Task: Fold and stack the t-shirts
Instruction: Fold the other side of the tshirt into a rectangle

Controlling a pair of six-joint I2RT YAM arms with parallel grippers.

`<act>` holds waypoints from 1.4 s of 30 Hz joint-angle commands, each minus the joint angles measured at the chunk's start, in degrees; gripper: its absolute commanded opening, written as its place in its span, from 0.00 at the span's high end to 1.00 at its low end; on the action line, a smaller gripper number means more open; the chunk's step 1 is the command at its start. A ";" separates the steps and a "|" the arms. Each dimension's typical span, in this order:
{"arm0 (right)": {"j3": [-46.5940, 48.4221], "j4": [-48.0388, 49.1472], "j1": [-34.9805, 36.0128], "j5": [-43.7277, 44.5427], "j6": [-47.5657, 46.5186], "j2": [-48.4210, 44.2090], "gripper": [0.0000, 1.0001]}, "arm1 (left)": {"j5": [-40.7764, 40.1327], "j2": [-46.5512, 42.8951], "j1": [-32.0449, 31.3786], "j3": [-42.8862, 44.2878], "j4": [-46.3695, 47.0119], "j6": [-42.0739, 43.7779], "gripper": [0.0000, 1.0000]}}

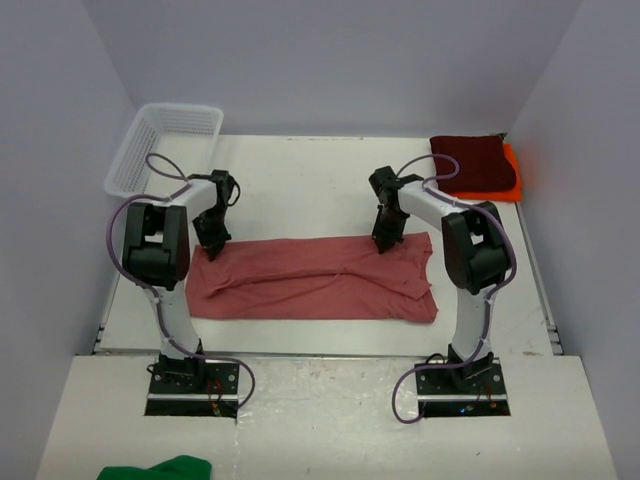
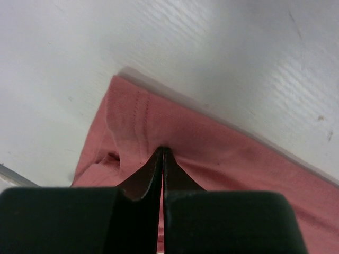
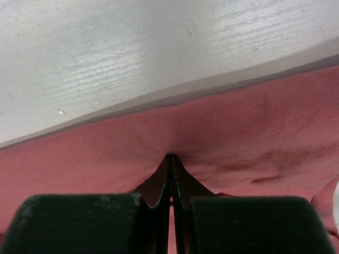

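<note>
The rose t-shirt (image 1: 315, 278) lies as a long band across the middle of the bench (image 1: 300, 190), and its far edge is pinched at two places: the left hand (image 1: 212, 245) is clamped on the cloth by the far-left corner, and the right hand (image 1: 385, 243) is clamped on it toward the right end. As I judge it, this lets the edge rise evenly for a fold toward the near side. The maroon t-shirt (image 1: 472, 162) sits folded on the orange t-shirt (image 1: 512, 165) in the far-right corner, well apart — likely the stack this one will join.
</note>
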 commanded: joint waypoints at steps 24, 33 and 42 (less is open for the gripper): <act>6.23 3.19 -0.86 5.33 -5.94 -13.24 0.98 | -6.76 -5.80 -6.01 8.83 2.17 4.62 1.00; 1.14 0.83 -0.69 -7.78 -12.54 -18.01 0.67 | -2.01 -10.37 -11.29 6.99 5.16 7.26 1.00; -7.57 4.61 0.37 -10.25 -11.67 -17.13 0.64 | 2.03 -9.32 -11.20 4.35 7.44 8.40 1.00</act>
